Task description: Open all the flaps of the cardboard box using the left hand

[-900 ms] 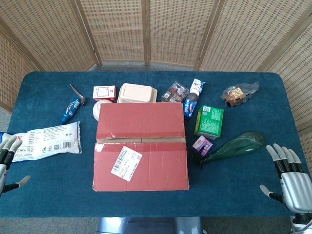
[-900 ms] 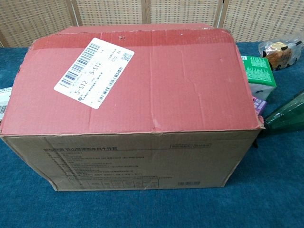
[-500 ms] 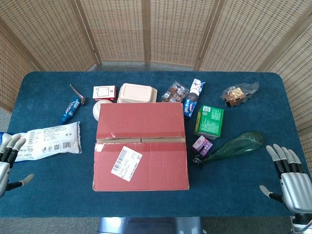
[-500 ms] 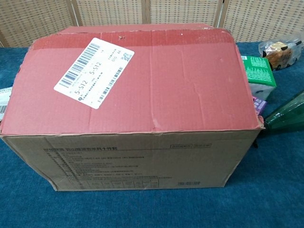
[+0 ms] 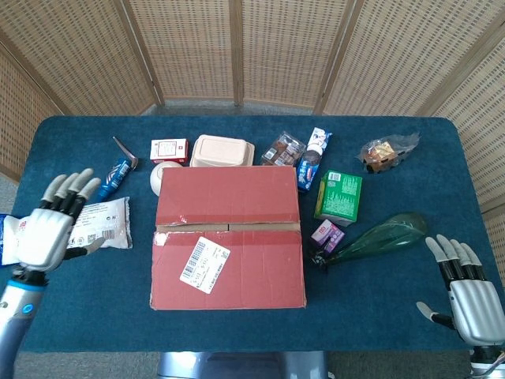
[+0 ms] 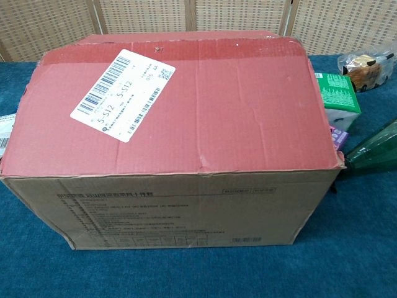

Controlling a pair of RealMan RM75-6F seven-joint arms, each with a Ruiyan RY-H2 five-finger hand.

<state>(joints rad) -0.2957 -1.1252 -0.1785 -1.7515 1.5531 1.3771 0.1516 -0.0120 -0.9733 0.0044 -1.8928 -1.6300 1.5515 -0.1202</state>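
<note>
While your left hand [image 5: 43,229] hovers with its fingers spread and holding nothing, the cardboard box [image 5: 229,237] sits well apart from it, to its right, in the middle of the blue surface [image 5: 379,316]. You have the hand over the white printed packet [image 5: 99,225], near the surface's left edge. Both red top flaps of the box lie flat and closed, meeting along a seam across the middle, and the white shipping label [image 5: 204,264] is stuck on the nearer flap. From the chest view the box [image 6: 180,143] fills most of the frame, and neither hand shows there. Your right hand [image 5: 465,296] is at the near right corner, fingers apart and empty, just short of the green plastic bottle [image 5: 379,237] that lies on its side beside the box. Behind the box you can see a beige lidded container [image 5: 222,151] and what looks like a small white bowl [image 5: 162,178], partly hidden by the box's far edge.
</note>
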